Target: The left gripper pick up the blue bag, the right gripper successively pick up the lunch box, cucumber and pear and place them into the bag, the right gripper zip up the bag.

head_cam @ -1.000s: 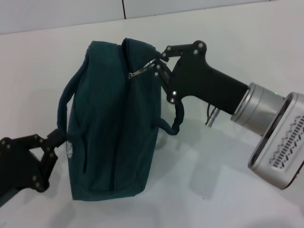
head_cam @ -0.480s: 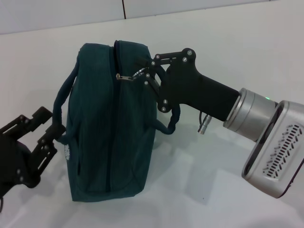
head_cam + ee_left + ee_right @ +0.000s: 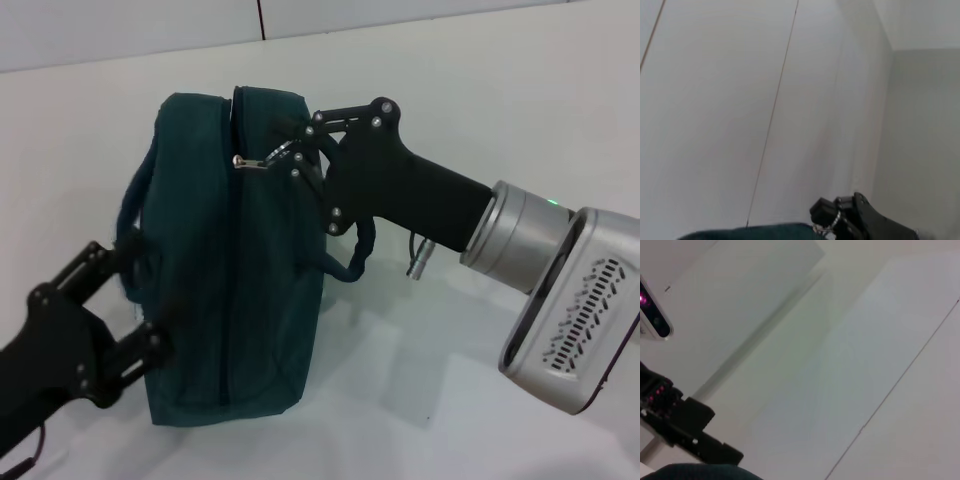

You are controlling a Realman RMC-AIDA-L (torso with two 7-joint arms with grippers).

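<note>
Head view: right end effector [image 3: 292,152] pinches zipper pull [image 3: 262,158] atop blue bag [image 3: 235,260]; left end effector [image 3: 135,310] spread wide beside bag.

Lab-like test space — bare white tabletop [image 3: 480,90], plain wall [image 3: 120,25]

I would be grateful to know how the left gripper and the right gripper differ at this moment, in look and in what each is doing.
The right gripper has a silver wrist and is shut on the zipper pull atop the blue bag; the left gripper has its wrist out of view, stands open and sits low at the bag's side near a handle. Both are black two-finger claws with bolted linkages.
</note>
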